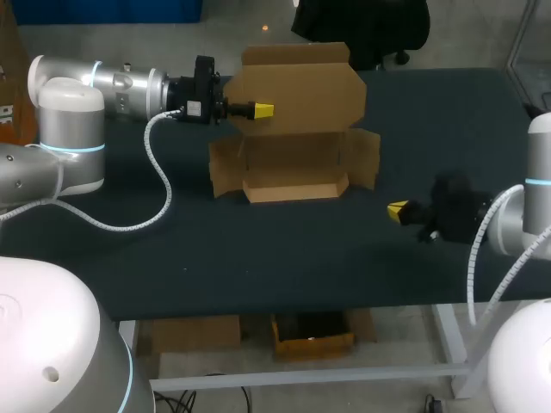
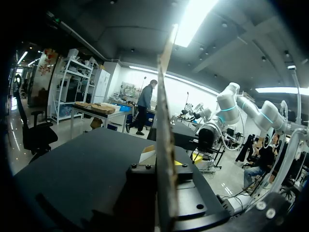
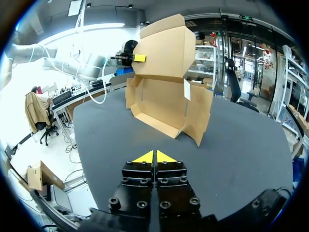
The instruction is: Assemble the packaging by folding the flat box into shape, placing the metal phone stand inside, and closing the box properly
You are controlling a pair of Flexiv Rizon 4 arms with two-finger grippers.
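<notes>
A brown cardboard box [image 1: 293, 172] stands partly folded on the black table, its shallow tray open and its side flaps spread. The tall lid panel [image 1: 301, 90] rises upright at the back. My left gripper [image 1: 263, 109] comes in from the left and is shut on that lid's edge. In the left wrist view the lid [image 2: 166, 111] runs edge-on between the fingers of the left gripper [image 2: 166, 166]. My right gripper [image 1: 398, 210] hovers right of the box, shut on nothing. From the right wrist, the right gripper [image 3: 155, 157] points at the box [image 3: 166, 104]. No metal phone stand shows.
The dark table [image 1: 258, 258] has open surface in front of the box and between the box and my right gripper. The left arm's white coiled cable [image 1: 159, 189] hangs over the table's left part.
</notes>
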